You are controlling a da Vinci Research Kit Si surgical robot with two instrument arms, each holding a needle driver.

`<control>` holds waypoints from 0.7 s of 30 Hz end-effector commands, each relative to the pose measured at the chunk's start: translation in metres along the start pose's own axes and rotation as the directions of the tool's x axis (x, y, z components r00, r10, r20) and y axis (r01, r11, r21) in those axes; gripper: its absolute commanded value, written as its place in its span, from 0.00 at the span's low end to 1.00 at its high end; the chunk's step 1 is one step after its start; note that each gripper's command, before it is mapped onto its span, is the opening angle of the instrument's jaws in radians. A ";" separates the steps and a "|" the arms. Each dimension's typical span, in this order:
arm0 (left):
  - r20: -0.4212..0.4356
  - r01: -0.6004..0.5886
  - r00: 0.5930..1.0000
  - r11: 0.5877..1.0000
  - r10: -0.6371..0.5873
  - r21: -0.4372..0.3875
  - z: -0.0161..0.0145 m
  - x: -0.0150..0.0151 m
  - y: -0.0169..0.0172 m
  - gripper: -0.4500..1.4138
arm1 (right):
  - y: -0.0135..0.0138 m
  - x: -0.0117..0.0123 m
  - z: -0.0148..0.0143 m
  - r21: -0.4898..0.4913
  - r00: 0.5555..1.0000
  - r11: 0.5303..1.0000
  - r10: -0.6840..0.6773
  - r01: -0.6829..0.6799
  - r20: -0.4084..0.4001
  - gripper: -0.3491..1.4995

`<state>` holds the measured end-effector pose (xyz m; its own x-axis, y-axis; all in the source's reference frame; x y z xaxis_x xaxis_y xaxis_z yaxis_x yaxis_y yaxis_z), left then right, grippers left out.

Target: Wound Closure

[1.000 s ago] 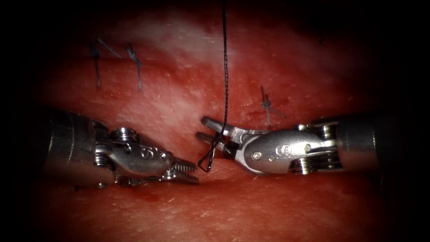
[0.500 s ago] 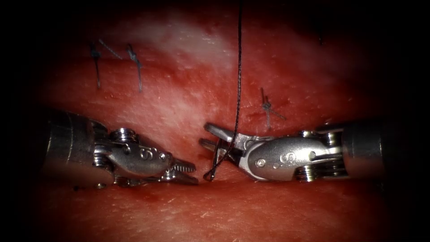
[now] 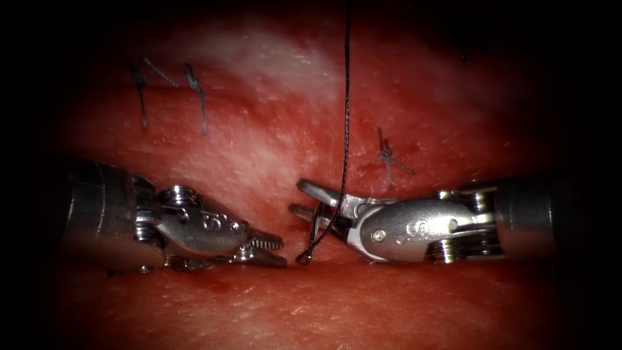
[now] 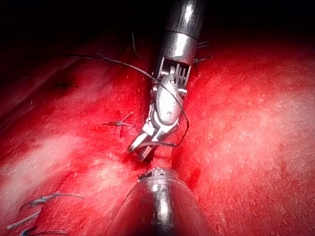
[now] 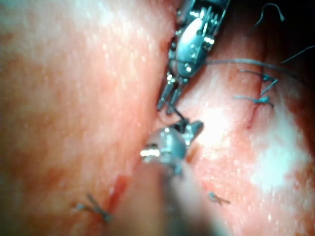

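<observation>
The right claw (image 3: 310, 201) is standing open astride the thread (image 3: 346, 110), the left claw (image 3: 269, 248) slightly parted and empty at its eight o'clock; judgement: keep the strand taut.

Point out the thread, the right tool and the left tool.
thread (image 3: 345, 116), endoscope view, on its taut upright run.
right tool (image 3: 310, 201), endoscope view, between its open jaws.
left tool (image 3: 271, 249), endoscope view, between its jaw tips.
</observation>
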<state>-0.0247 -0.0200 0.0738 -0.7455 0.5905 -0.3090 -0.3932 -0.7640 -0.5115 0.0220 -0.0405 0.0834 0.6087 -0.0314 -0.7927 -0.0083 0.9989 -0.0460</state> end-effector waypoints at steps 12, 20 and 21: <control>0.000 -0.004 1.000 1.000 0.004 -0.001 0.0008 0.0002 0.0002 0.18 | -0.0011 -0.0022 0.0008 0.043 0.990 0.991 0.121 -0.125 0.074 0.00; 0.000 -0.009 1.000 1.000 0.009 -0.001 0.0008 0.0002 0.0002 0.18 | -0.0014 -0.0026 0.0009 0.081 0.986 0.985 0.144 -0.151 0.087 0.00; 0.000 -0.009 1.000 1.000 0.009 -0.001 0.0008 0.0002 0.0002 0.18 | -0.0014 -0.0025 0.0008 0.087 0.986 0.984 0.146 -0.153 0.081 0.00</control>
<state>-0.0248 -0.0200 0.0737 -0.7491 0.5838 -0.3131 -0.3868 -0.7692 -0.5086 0.0204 -0.0413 0.0856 0.6624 0.1195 -0.7395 -0.0292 0.9906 0.1339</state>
